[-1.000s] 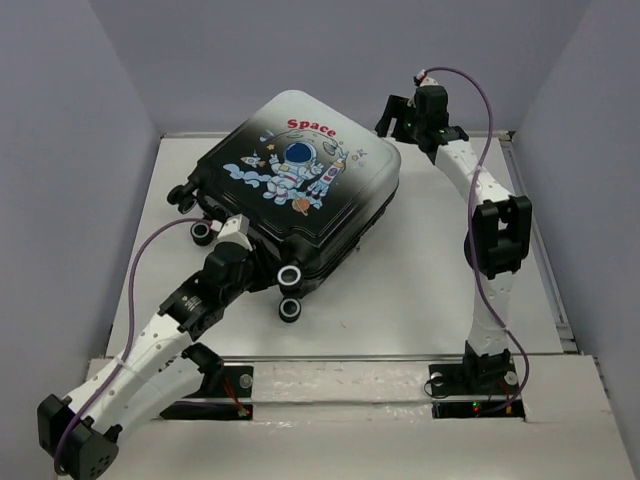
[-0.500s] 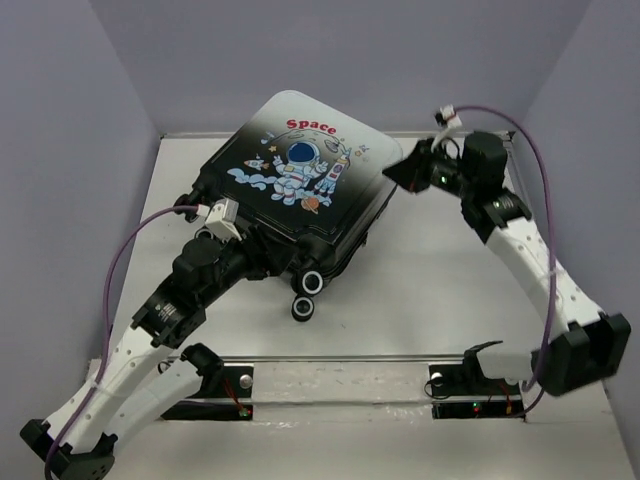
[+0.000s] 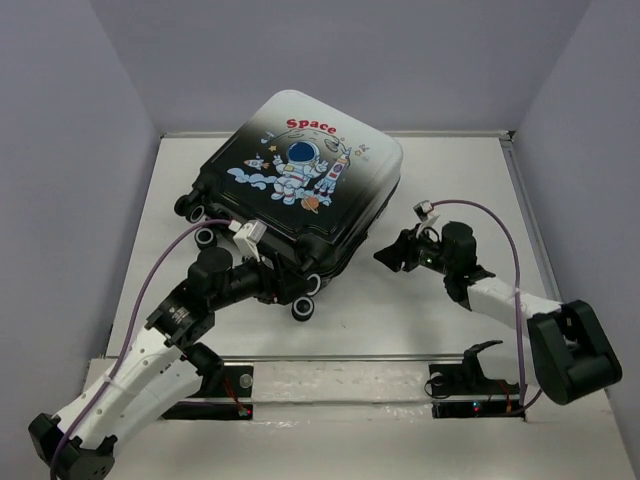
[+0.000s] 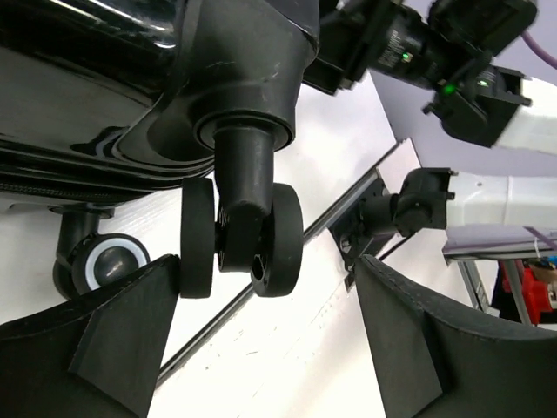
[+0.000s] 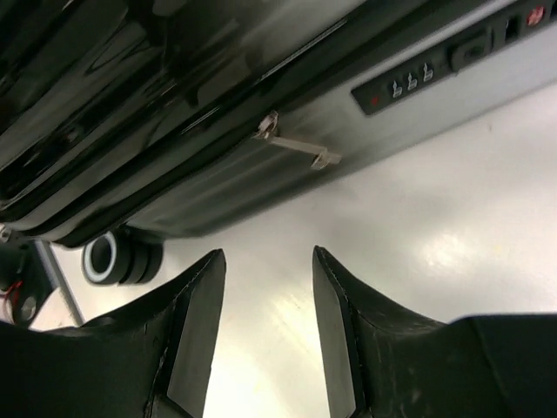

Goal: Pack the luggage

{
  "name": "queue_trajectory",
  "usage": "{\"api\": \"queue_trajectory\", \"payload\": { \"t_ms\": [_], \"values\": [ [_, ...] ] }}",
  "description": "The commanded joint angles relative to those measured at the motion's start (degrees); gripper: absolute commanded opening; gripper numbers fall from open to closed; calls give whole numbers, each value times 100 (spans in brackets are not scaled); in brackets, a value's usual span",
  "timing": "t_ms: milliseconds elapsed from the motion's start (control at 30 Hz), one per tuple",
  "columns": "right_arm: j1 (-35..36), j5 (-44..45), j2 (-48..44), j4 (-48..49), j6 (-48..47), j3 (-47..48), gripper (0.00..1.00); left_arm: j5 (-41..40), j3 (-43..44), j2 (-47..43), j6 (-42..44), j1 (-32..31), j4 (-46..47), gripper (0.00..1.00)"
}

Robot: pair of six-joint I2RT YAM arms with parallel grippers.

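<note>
Right pincer (image 3: 388, 257), released and empty, has been lowered to the right flank of the luggage (image 3: 300, 170); left pincer (image 4: 265, 296), spread wide, is placed nearer, facing its near caster (image 4: 242, 237).

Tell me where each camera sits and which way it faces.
Top external: above, behind the bases, looking down at table and luggage; left arm, right arm show.
Left wrist: rides the left pincer, seen at bottom corners, facing a caster wheel.
Right wrist: rides the right pincer, seen below, facing the zipper pull.
All share the luggage.
</note>
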Motion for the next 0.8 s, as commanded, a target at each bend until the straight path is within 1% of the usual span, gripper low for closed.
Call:
{"api": "queue_trajectory", "payload": {
  "t_ms": [0, 167, 267, 367, 467, 633, 667, 733, 767],
  "values": [
    [24, -166, 898, 2238, -178, 59, 51, 694, -41, 146, 106, -21, 539, 93],
    [24, -280, 1621, 2510, -451, 481, 53, 730, -76, 463, 194, -56, 575, 95],
    [24, -411, 2006, 2424, -627, 779, 54, 694, -50, 699, 229, -73, 592, 95],
    [24, -543, 2184, 2510, -645, 903, 54, 633, -23, 779, 291, -73, 584, 95],
    [24, -623, 2254, 2634, -689, 965, 55, 519, 3, 841, 326, -73, 540, 92],
    [24, -807, 2623, 2537, -821, 1272, 55, 501, -6, 902, 300, -73, 592, 83],
    [24, -877, 2676, 2616, -803, 1299, 55, 501, 3, 902, 282, -73, 627, 77],
    [24, -974, 2799, 2835, -699, 1282, 53, 510, 3, 902, 265, -73, 671, 72],
    [24, -1044, 2825, 3054, -637, 1247, 51, 527, 3, 902, 265, -73, 706, 67]
  ]
}}
